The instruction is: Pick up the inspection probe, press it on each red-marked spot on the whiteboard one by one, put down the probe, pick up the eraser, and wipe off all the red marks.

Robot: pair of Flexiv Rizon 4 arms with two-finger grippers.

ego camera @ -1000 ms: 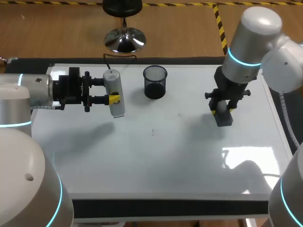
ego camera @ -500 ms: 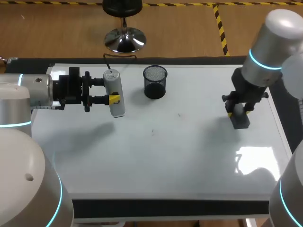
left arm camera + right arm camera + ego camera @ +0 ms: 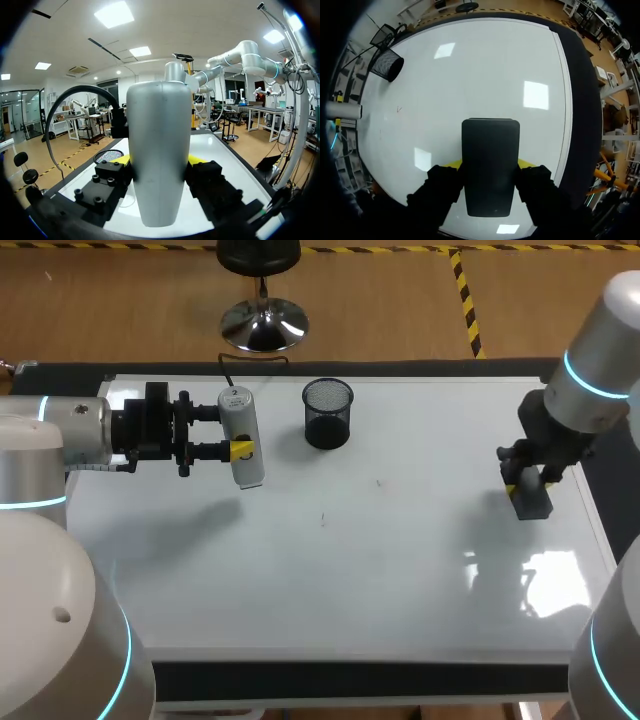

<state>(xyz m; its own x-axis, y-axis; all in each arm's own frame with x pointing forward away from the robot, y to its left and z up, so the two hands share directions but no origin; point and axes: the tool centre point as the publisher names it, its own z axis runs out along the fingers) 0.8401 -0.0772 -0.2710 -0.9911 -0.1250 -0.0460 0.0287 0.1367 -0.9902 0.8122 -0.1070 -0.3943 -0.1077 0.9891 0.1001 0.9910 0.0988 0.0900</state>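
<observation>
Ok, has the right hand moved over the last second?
Yes. The right hand, shut on the eraser, has travelled away from the mesh cup toward the right edge of the whiteboard in the head view.

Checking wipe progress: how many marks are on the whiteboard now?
2. One faint mark near the whiteboard middle, a second mark just left of it, nearer me. Colour unclear; the eraser may hide more.

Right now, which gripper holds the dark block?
The right gripper, by the whiteboard's right edge, holds that eraser; the left gripper holds the silver probe.
</observation>
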